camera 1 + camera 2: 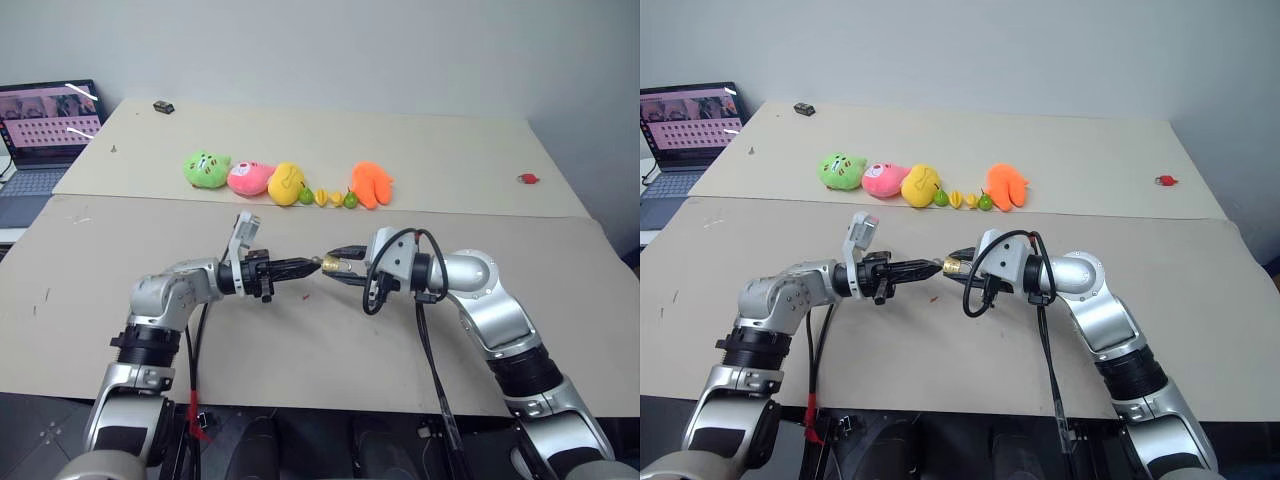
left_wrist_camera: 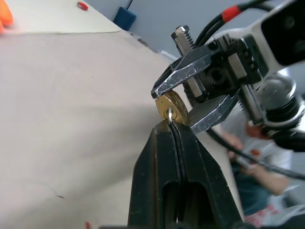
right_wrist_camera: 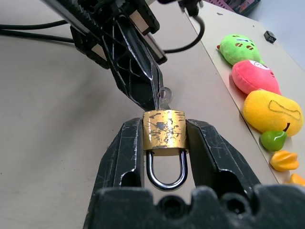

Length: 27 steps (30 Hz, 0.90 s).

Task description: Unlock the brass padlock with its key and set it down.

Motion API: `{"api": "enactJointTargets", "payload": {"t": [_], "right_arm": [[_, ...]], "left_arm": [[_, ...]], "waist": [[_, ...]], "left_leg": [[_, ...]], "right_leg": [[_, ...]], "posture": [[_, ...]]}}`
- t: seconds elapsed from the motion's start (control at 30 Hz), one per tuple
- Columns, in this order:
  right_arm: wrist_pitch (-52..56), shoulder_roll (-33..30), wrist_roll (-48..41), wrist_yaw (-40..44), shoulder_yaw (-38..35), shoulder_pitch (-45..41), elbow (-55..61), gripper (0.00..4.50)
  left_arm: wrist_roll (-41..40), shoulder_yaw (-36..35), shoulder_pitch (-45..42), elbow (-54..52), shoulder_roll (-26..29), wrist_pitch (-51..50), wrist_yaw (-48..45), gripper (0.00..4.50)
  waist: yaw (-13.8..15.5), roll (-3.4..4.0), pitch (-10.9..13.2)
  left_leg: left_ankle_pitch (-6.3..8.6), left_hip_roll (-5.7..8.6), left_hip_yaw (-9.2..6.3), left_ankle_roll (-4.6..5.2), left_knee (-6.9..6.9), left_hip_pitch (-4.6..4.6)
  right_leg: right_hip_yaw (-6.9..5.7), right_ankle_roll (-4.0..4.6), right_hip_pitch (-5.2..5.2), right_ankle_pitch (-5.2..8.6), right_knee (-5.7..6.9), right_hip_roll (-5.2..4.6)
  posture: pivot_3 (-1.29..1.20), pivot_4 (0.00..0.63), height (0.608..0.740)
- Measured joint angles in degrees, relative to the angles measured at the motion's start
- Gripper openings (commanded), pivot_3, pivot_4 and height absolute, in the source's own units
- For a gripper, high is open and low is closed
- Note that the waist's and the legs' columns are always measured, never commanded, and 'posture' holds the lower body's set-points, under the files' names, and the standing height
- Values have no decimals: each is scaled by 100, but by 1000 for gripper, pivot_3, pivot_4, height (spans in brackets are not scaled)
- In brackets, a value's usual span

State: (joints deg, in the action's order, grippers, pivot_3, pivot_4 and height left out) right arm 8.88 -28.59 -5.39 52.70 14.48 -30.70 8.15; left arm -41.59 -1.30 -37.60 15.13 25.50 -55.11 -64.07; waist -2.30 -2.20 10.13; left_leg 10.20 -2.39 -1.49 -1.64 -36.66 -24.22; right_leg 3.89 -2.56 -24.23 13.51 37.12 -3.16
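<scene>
Right tool (image 3: 164,143) clamps the brass padlock (image 3: 164,134); left tool (image 2: 171,129) pinches the key (image 3: 163,95) in it.

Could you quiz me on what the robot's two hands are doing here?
1. True or false: the right gripper clamps the padlock by its sides.
2. What does the left gripper pinch? A) a toy B) the key C) a cable
3. Is the shackle open or closed?

Key: 1 true; 2 B; 3 closed, both legs sit in the body.
</scene>
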Motion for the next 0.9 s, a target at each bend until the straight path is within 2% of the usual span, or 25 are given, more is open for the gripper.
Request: {"api": "enactJointTargets", "payload": {"t": [0.17, 0.63, 0.77, 0.83, 0.87, 0.9], "right_arm": [[16, -3, 1, -68, -119, -4, 0, 933], [37, -3, 2, -64, -129, 1, 2, 933], [37, 4, 0, -63, -128, 0, 3, 933], [37, 9, -2, -63, -127, 0, 39, 933], [37, 9, -2, -63, -128, 0, 46, 933], [37, 9, -5, -61, -127, 1, 54, 933]], "left_arm": [[-332, -215, -198, 367, -180, -448, 272, 17], [-475, -271, -260, 435, -186, -754, 435, 17], [-534, -314, -342, 625, -185, -946, 566, 969], [-537, -343, -357, 717, -185, -988, 623, 1857], [-505, -343, -359, 717, -184, -975, 650, 2078], [-469, -343, -359, 716, -176, -968, 672, 2078]], "waist": [[-3, 0, 0], [-13, 0, 0], [-14, 0, 0], [-17, 0, 0], [-17, 0, 0], [-16, 0, 0]], "left_leg": [[0, -1, -1, 0, 0, -2], [0, -1, 0, 0, 0, 0], [0, -1, 0, 0, 0, 0], [0, -1, 0, 0, 0, 0], [0, -1, 0, 0, 0, 0], [0, -1, 0, 0, 0, 0]], "right_leg": [[0, 11, -3, -6, 0, 0], [0, 11, -3, -6, 2, 1], [0, 11, -2, -6, 2, 1], [0, 11, -3, -6, 1, 1], [0, 11, -3, -6, 1, 1], [0, 12, -3, -7, 2, 1]], "posture": [[0, 150, 722], [0, 150, 722], [0, 150, 722], [0, 150, 722], [0, 150, 722], [0, 150, 722]]}}
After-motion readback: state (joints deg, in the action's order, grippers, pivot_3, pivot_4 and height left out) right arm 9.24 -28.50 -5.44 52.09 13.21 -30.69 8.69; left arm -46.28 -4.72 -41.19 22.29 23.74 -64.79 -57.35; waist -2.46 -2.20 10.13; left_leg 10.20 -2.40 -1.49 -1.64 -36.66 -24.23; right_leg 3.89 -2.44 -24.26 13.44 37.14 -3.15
